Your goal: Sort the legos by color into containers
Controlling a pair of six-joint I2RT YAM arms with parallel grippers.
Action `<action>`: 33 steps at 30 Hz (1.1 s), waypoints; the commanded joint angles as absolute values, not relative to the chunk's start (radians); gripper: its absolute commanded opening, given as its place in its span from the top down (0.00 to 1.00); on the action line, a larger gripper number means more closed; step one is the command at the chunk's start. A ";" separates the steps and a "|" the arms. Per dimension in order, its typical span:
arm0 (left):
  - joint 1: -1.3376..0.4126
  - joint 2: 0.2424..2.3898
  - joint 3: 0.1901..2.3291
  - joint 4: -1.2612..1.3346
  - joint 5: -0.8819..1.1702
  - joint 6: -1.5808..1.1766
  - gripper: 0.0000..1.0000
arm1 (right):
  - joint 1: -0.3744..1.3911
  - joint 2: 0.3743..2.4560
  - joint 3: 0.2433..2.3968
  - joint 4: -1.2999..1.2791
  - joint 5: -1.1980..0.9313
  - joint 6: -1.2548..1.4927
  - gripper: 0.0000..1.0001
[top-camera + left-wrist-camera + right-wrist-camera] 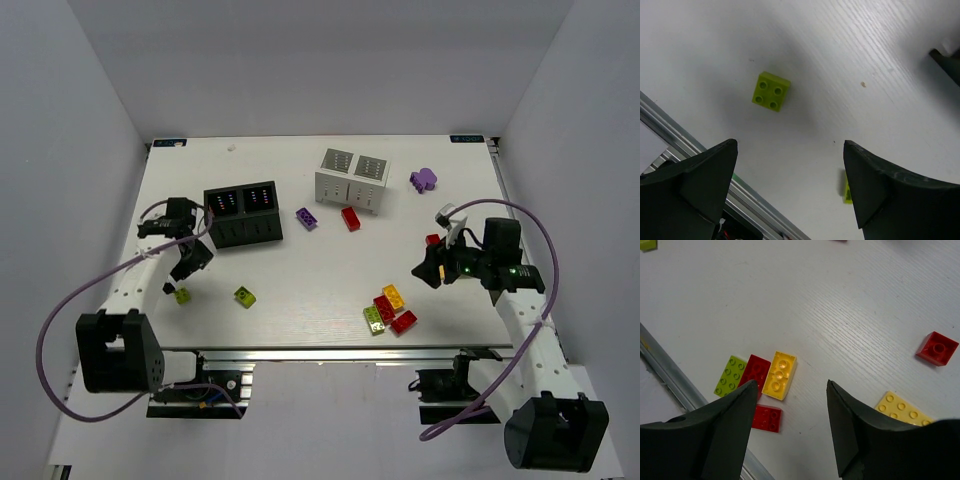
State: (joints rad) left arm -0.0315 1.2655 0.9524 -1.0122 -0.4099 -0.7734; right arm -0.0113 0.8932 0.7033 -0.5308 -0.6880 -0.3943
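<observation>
The black container (pixel 243 213) stands at the left and the white container (pixel 352 180) at the back centre. My left gripper (pixel 185 265) is open and empty above the table, just in front of the black one. In the left wrist view it (pixel 790 165) hangs over bare table, with a lime brick (pixel 771 91) ahead of it. My right gripper (pixel 432 268) is open and empty. In the right wrist view it (pixel 791 390) is high above the table, with a cluster by its left finger: a yellow brick (pixel 780 375), two red bricks (pixel 755 374) (pixel 766 418) and a lime brick (pixel 730 376).
Two lime bricks (pixel 183 295) (pixel 245 296) lie at the front left. A purple brick (pixel 307 218) and a red brick (pixel 351 218) lie between the containers, a purple piece (pixel 423 179) at the back right. A small red brick (pixel 938 348) and a yellow brick (pixel 904 408) lie by my right gripper.
</observation>
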 commanded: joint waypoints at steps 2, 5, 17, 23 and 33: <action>0.041 1.353 0.970 -0.990 -0.370 -0.739 0.04 | 0.038 0.896 0.752 -0.545 -0.678 -0.413 0.37; 0.092 1.385 0.968 -0.989 -0.334 -0.756 0.02 | 0.058 0.902 0.753 -0.548 -0.676 -0.420 0.34; 0.218 1.477 0.885 -0.833 -0.247 -0.960 0.03 | 0.109 0.920 0.762 -0.571 -0.677 -0.449 0.32; 0.227 1.565 0.910 -0.805 -0.210 -0.923 0.09 | 0.127 0.927 0.765 -0.569 -0.664 -0.453 0.31; 0.264 1.571 0.865 -0.785 -0.253 -0.916 0.20 | 0.124 0.928 0.761 -0.565 -0.663 -0.454 0.31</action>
State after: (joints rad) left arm 0.2455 1.5784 0.8894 -0.8017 -0.2276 -0.9207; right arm 0.1196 0.9249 0.7200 -0.5705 -0.6594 -0.4435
